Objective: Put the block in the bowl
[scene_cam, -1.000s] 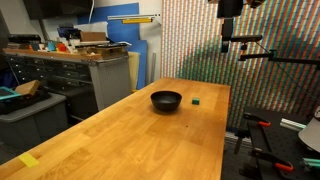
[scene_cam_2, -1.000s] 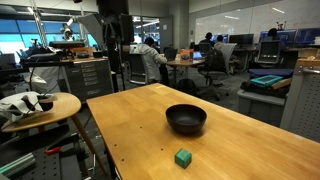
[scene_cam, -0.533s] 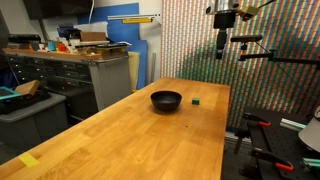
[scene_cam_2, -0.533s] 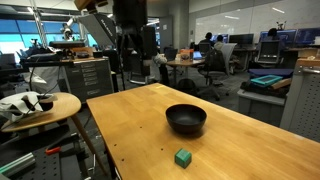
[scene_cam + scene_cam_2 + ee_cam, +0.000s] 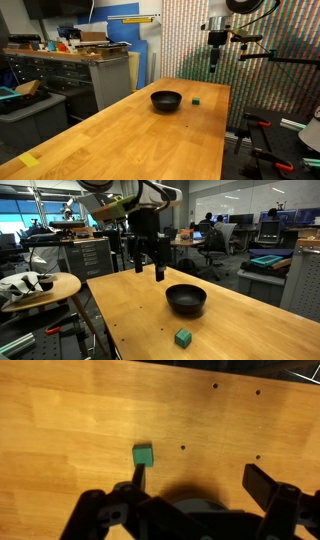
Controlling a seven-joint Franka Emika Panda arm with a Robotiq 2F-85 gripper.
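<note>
Under my claw [image 5: 148, 272] I see a wooden table [image 5: 125, 305] with small holes [image 5: 182, 447]; well off from the claw stands a round stool [image 5: 62, 280].

Black hand [image 5: 148, 266], two blunt fingers [image 5: 258, 482], pale arm [image 5: 140, 190]

Down in the wrist view, the bowl [image 5: 186, 495] is hiding mostly behind the gripper [image 5: 197, 478], both running off the bottom edge. In an exterior view, the block [image 5: 196, 100] is showing as a mere speck.
</note>
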